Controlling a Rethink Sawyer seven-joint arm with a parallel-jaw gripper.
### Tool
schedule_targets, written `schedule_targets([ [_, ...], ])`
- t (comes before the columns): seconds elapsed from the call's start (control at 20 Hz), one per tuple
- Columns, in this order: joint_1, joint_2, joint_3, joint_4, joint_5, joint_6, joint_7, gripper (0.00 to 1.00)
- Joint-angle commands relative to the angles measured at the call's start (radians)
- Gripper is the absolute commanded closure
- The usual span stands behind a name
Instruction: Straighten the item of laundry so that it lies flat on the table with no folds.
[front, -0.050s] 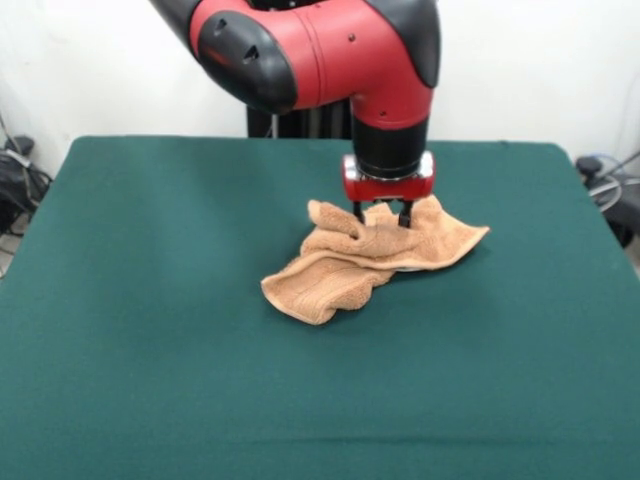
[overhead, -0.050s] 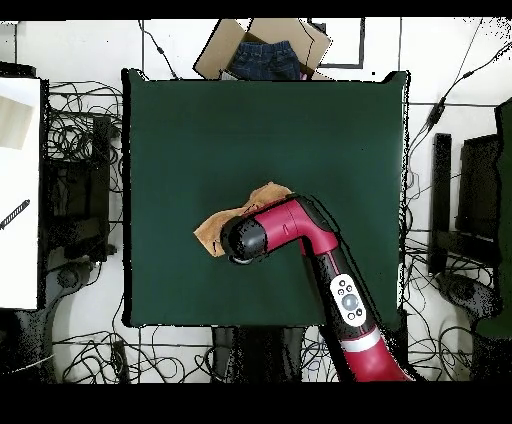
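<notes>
Towel: the tan towel (front, -0.050s: 375, 258) lies crumpled just right of the frame's middle in the front view, on my bench (front, -0.050s: 150, 300); one corner points right, a folded lobe droops toward lower left, and a ridge is bunched up under me.

Handling: soft, light, limp terry, I judge; it will drape and drag rather than slide stiffly, and the felt-like top may cling to it. Nothing fragile.

Jaws: my jaws (front, -0.050s: 381, 214) stand fully open, tips down in the bunched ridge, straddling a fold. Cloth is not yet pinched.

Where to hold: a free corner or hem, I think, not the middle bunch, so that a pull spreads the folds.

Progress: not flat yet; several folds remain.

Overhead: my arm (overhead, -0.050s: 300, 240) covers most of the towel; only its upper-left part shows.

Beyond: a box (overhead, -0.050s: 265, 45) with dark cloth sits past the bench's top edge.
</notes>
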Motion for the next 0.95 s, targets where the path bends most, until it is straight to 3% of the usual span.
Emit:
schedule_targets([
  [0.05,-0.024,-0.038,-0.108,-0.086,-0.143,-0.202,0.175,0.0],
  [0.5,-0.152,-0.011,-0.111,0.083,-0.149,-0.142,0.325,0.0],
  [0.95,-0.191,0.011,-0.094,0.133,-0.158,-0.089,0.354,0.0],
])
